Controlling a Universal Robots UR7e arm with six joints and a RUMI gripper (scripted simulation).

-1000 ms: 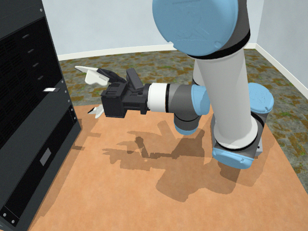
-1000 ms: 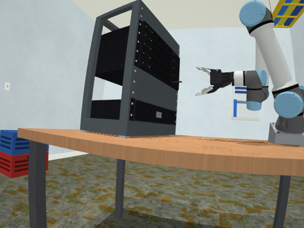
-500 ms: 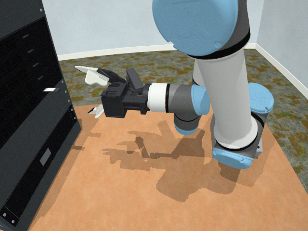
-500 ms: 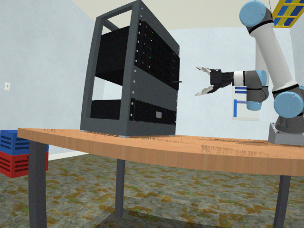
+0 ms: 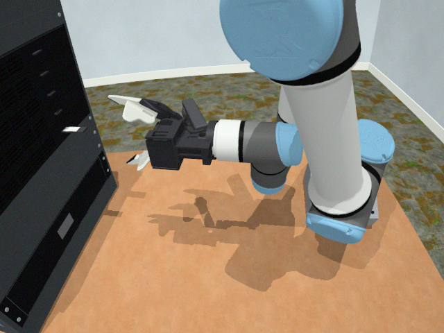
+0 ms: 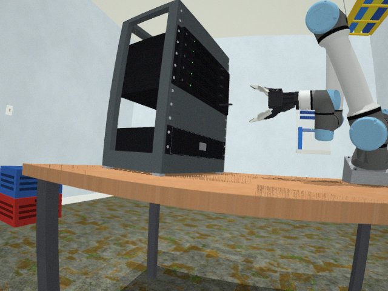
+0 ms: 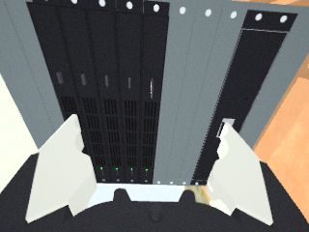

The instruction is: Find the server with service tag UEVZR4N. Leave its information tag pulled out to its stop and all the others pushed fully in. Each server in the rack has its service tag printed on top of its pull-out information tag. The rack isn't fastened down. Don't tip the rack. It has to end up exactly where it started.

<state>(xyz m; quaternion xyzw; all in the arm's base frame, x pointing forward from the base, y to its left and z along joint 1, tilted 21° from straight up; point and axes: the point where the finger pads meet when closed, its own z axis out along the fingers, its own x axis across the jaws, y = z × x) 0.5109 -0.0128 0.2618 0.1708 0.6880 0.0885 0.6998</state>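
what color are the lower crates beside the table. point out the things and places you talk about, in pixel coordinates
The lower crate (image 6: 25, 209) is red, seen best in the exterior view.

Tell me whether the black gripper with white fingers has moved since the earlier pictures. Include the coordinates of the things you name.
No, the black gripper with white fingers (image 5: 138, 130) (image 6: 250, 103) stays put, judged against the dark grey rack (image 5: 86, 157) (image 6: 169, 78).
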